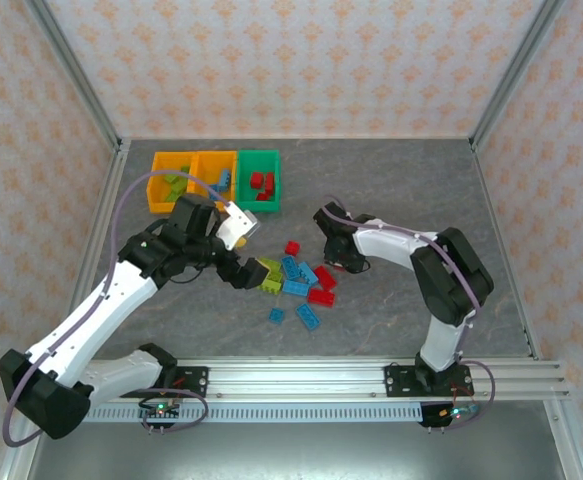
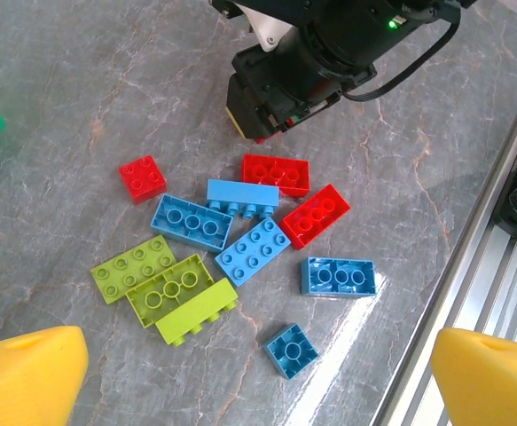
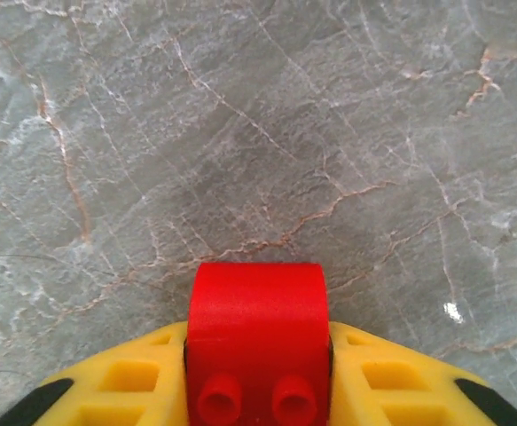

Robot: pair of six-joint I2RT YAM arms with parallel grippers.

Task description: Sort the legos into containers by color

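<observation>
A loose pile of red, light blue and lime green legos [image 1: 293, 277] lies mid-table. My left gripper [image 2: 258, 377] hangs open above the pile's left side, its yellow fingertips [image 2: 27, 373] wide apart, with a small blue lego [image 2: 292, 349] on the table between them. My right gripper [image 3: 258, 355] is shut on a red lego [image 3: 258, 328], low over bare table at the pile's right edge [image 1: 334, 260]. At the back left stand the containers: an orange bin [image 1: 154, 185] with green bricks, an orange bin [image 1: 214, 155] with blue ones, and a green bin [image 1: 258, 154] with red ones.
Grey marbled table [image 1: 411, 180] with walls on three sides. A metal rail [image 1: 371, 375] runs along the near edge and shows at the right of the left wrist view [image 2: 506, 248]. Bare room lies to the right and behind the pile.
</observation>
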